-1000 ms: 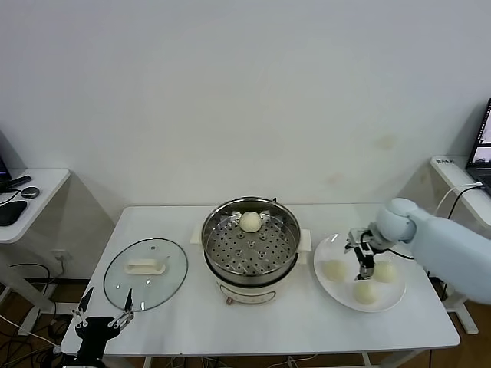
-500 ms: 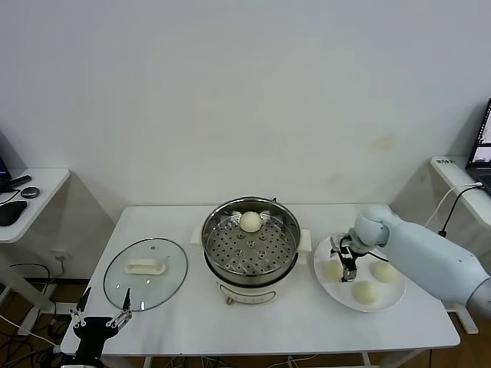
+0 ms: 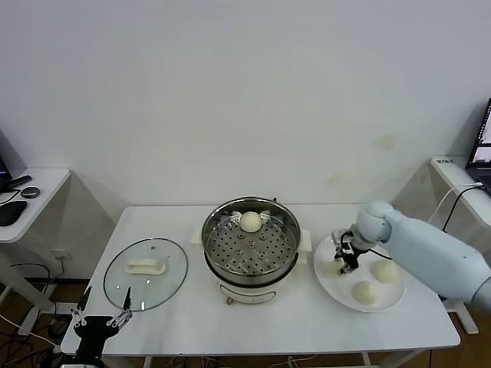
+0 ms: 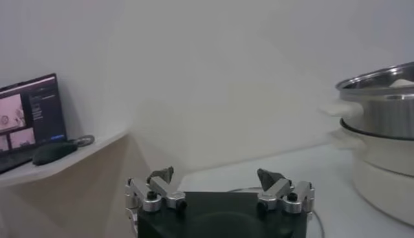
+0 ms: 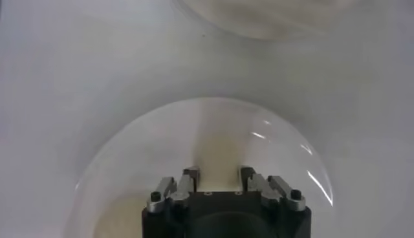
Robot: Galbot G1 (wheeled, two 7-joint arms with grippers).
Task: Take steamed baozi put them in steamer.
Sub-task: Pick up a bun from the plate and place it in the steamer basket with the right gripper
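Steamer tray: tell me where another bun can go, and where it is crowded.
One baozi sits at the far edge of the steamer; the middle and near side of its perforated tray are bare. The plate is crowded: three buns, with the right gripper closing on the left one.

Honestly there's nothing I can read anywhere here. The only spot with anything text-like is the open black laptop screen (image 4: 31,119) on the white side shelf in my left wrist view: pinkish picture panes and a few lines of tiny light lettering on dark, far too small to make out. The same goes for the sliver of another laptop screen (image 3: 483,144) at the right edge of my head view. The shiny round stainless-steel steamer (image 3: 251,244) with its white base shows no brand or label that I can see.
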